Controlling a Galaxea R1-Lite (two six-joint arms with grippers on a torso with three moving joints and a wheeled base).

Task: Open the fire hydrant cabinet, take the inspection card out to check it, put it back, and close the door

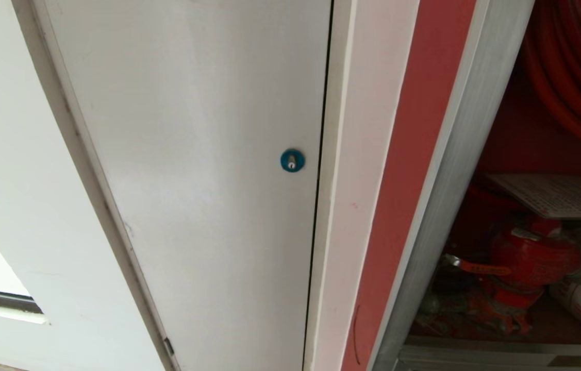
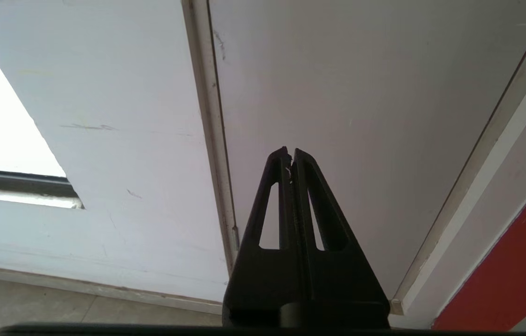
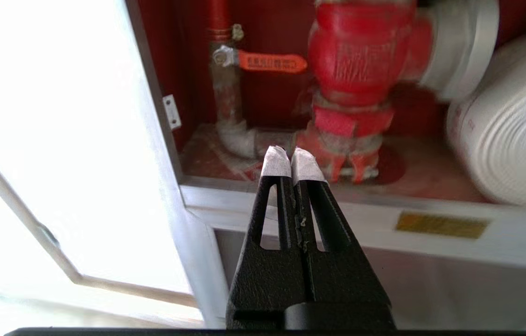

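Right gripper [image 3: 291, 161] clenched empty before the fire hydrant cabinet [image 3: 291, 205].
Red valve [image 3: 361, 51] beyond its tips; white hose roll [image 3: 515, 140] beside that.

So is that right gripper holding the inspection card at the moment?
No, the right gripper is shut on nothing, pointing at the red valve, while a paper card lies inside the cabinet.
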